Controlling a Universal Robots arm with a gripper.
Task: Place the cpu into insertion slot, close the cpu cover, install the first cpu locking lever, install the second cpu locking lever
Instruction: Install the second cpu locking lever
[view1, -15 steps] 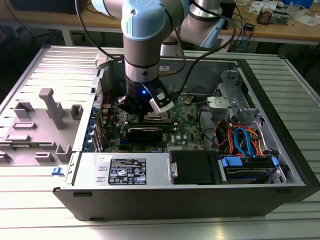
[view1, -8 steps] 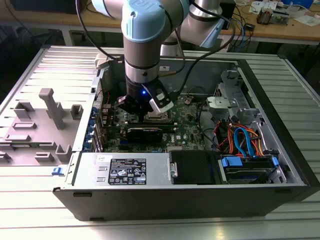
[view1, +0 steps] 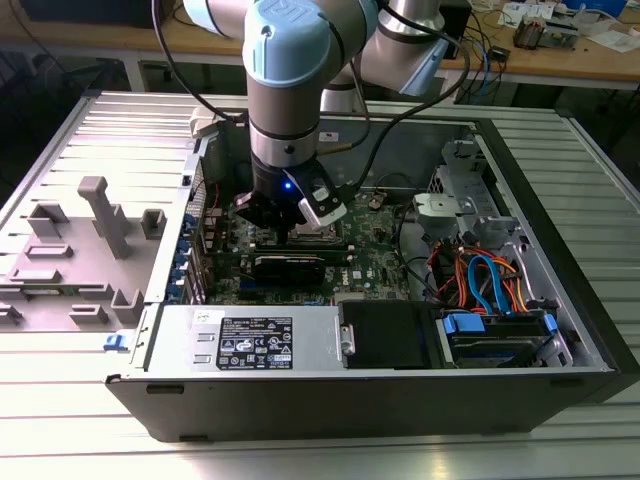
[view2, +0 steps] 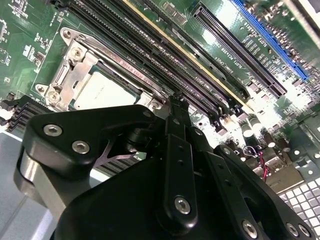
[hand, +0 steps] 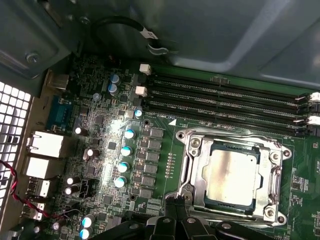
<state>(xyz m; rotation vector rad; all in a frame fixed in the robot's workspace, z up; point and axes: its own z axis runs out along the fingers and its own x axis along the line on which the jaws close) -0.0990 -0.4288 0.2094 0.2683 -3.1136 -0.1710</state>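
My gripper (view1: 283, 222) hangs low inside the open computer case (view1: 540, 250), just above the green motherboard (hand: 110, 150). Its black matte fingers (view2: 176, 125) are pressed together to a narrow tip and hold nothing. The cpu (hand: 232, 172) lies flat in its socket, a small square chip with a dull silvery-tan metal top, its edges parallel to the socket sides. The cpu cover (hand: 192, 165), a thin shiny steel frame with a square window, lies down around it. Long black memory slots (hand: 225, 97) run beside the socket, parallel to one side of it.
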